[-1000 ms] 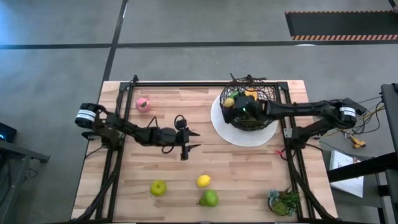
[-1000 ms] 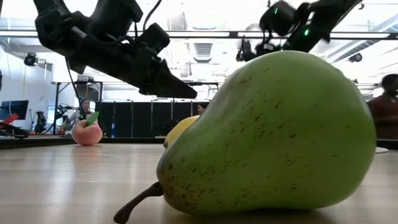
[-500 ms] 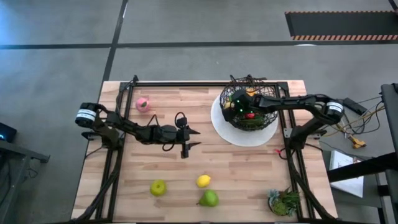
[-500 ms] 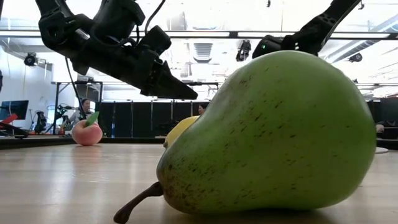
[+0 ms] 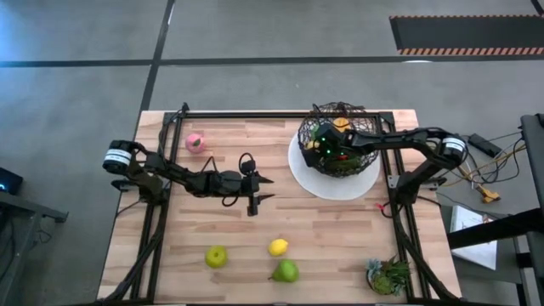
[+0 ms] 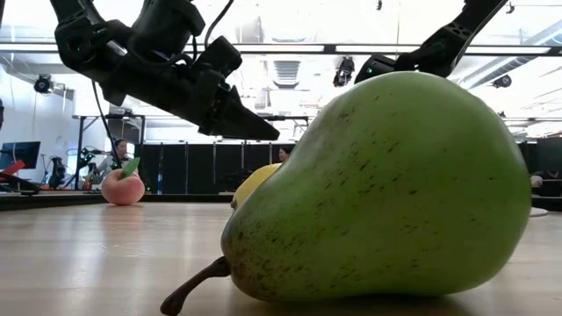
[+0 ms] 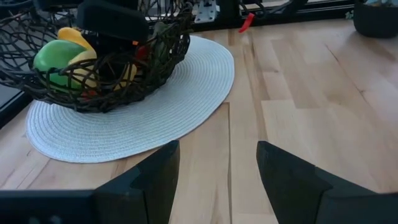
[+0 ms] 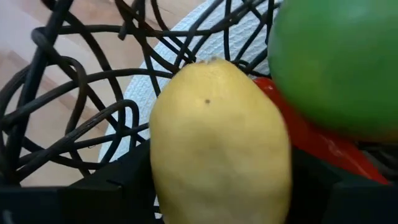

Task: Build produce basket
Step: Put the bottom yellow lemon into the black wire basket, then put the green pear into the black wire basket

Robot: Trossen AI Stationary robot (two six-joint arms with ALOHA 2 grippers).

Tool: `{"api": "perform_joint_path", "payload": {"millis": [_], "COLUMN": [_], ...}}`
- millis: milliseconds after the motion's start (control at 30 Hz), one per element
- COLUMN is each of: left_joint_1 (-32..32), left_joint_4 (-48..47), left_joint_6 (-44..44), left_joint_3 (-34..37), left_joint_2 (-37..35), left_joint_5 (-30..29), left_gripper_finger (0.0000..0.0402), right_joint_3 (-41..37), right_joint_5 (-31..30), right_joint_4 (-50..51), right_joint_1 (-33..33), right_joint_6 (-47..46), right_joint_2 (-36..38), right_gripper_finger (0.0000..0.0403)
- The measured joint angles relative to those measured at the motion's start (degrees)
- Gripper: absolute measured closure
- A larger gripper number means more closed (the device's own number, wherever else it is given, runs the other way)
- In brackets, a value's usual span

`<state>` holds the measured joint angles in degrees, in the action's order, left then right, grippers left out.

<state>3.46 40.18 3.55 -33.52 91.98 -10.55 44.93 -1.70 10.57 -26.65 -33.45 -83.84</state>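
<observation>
Right pincer [image 5: 327, 146]: inside the basket [image 5: 361, 127], a lemon [image 8: 221, 146] between its fingers; grip or release, not clear.
Left pincer [image 5: 263, 190]: apart, empty, waiting over the table [image 5: 340, 246].

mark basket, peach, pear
basket [image 5: 371, 127]: high view, on its woven wire rim at the right side.
peach [image 5: 195, 143]: high view, middle of the pink fruit, far left of the table.
pear [image 6: 386, 189]: low view, middle of its green body, close to the camera.
</observation>
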Motion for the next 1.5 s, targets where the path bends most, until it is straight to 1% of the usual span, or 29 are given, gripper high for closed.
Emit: {"api": "perform_joint_path", "payload": {"millis": [133, 267, 400, 533, 700, 900, 1033, 1167, 1267, 1367, 1500], "left_joint_1": [0.02, 0.02, 0.02, 0.02, 0.02, 0.02, 0.02, 0.02, 0.02, 0.02, 0.02], "left_joint_4": [0.16, 0.17, 0.09, 0.12, 0.09, 0.11, 0.10, -0.04, -0.04, -0.08, -0.08], "left_joint_6": [-0.11, -0.11, -0.11, -0.13, -0.15, -0.22, -0.28, -0.35, -0.35, -0.35, -0.37], "left_joint_3": [-0.11, -0.07, -0.16, -0.22, -0.20, -0.21, -0.20, -0.22, -0.22, -0.20, -0.20], "left_joint_2": [0.00, 0.00, 0.00, 0.00, 0.00, 0.00, 0.00, 0.00, 0.00, 0.00, 0.00], "left_joint_5": [0.00, 0.00, 0.00, 0.02, 0.02, 0.04, 0.04, 0.07, 0.07, 0.08, 0.09], "left_gripper_finger": [0.0204, 0.0204, 0.0204, 0.0204, 0.0204, 0.0204, 0.0204, 0.0204, 0.0204, 0.0204, 0.0204], "right_joint_3": [-0.07, -0.15, -0.24, -0.22, -0.22, -0.22, -0.21, -0.20, -0.20, -0.20, -0.14], "right_joint_5": [-2.26, -4.51, -5.01, -5.98, -5.88, -5.38, -4.34, -4.23, -4.28, -4.28, -4.34], "right_joint_4": [0.93, 2.84, 5.64, 7.85, 7.80, 8.13, 7.99, 8.19, 8.17, 8.52, 10.10], "right_joint_1": [-0.02, -0.02, -0.44, -0.63, -0.64, -0.63, -0.63, -0.63, -0.63, -0.63, -0.63], "right_joint_6": [0.33, 1.27, 1.35, 1.31, 1.52, 2.34, 3.41, 3.65, 4.10, 4.18, 4.18], "right_joint_2": [1.42, 3.09, 4.66, 6.05, 7.26, 6.52, 6.25, 6.04, 6.49, 7.79, 10.92], "right_gripper_finger": [0.0145, 0.0156, 0.0164, 0.0162, 0.0151, 0.0138, 0.0114, 0.0085, 0.0070, 0.0065, 0.0072]}}
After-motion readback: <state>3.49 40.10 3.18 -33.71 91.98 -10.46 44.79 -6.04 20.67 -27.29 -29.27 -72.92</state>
